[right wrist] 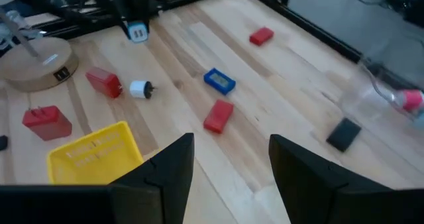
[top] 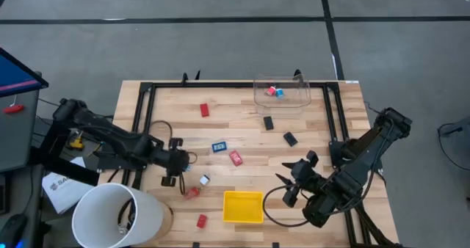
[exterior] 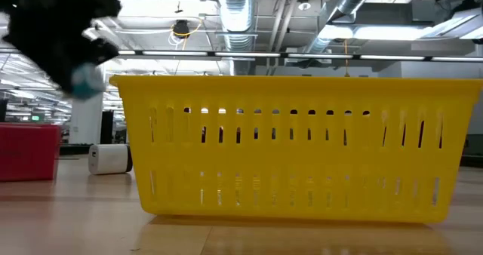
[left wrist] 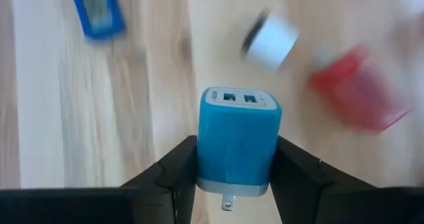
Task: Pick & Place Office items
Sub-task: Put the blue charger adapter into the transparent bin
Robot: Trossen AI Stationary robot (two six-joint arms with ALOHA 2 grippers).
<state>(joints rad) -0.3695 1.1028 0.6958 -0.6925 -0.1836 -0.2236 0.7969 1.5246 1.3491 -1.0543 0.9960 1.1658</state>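
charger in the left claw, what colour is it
Blue charger with a pale base, clearest in the left wrist view.

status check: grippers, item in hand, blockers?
Left gripper shut on blue two-port USB charger, above the table. Right gripper open, empty, waiting near square yellow tray. No blocker visible.

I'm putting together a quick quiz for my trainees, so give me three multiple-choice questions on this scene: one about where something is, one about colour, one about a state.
1. Where do the clear plastic box and yellow tray sit?
A. Box at the far edge, tray at the near edge
B. Side by side
C. Box inside the tray

2. What colour is the charger in the left tool?
A. Red
B. Blue
C. Black

3. What is the state of the right tool?
A. Shut on a red piece
B. Shut on the tray
C. Open, holding nothing

Answers: 1 A, the high view shows them at opposite table edges. 2 B, its wrist view shows a blue body between the fingers. 3 C, its fingers stand apart over bare wood.
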